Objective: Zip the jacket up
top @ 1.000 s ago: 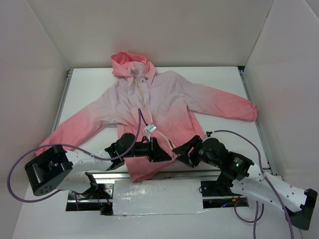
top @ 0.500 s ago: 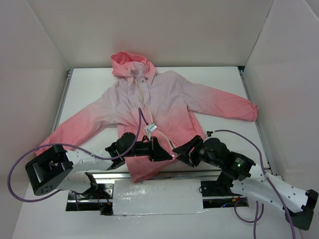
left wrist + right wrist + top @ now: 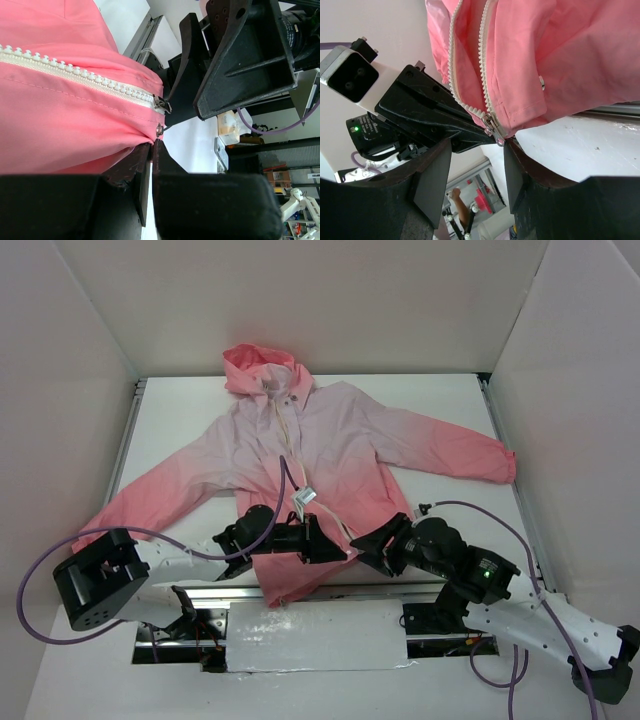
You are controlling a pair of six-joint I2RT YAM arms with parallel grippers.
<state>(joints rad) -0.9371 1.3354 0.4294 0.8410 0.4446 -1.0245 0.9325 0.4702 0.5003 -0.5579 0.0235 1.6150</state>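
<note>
The jacket (image 3: 340, 435) lies spread front up on the white worktop (image 3: 440, 400). Its hood (image 3: 262, 365) is at the far side, the sleeves are thrown out to both sides, and the coral hem sits at the near edge between the two arms. At the left, the left arm reaches in low from its base. A purple cable (image 3: 284, 472) loops off it across the chest, beside the arm's small white wrist camera. The left hand (image 3: 334, 548) holds the hem up off the worktop. Its wrist view shows its fingers (image 3: 170, 170) clenched with only a sliver between them, pinching the bottom edge of the coral fabric just below a small metal snap (image 3: 159, 130). Just above that snap the pale zipper (image 3: 75, 70) ends in its slider (image 3: 162, 104), at the very bottom of the track. To the right of the slider, the right hand (image 3: 358, 542) faces the left hand tip to tip, close beside it at the hem corner. In its own wrist view its two fingers (image 3: 432, 175) stand apart, released. The slider and its pull tab hang in the gap, nearer one finger than the other; whether the tab touches that finger I cannot tell. Above the slider in that view, the two rows of teeth run apart.
</note>
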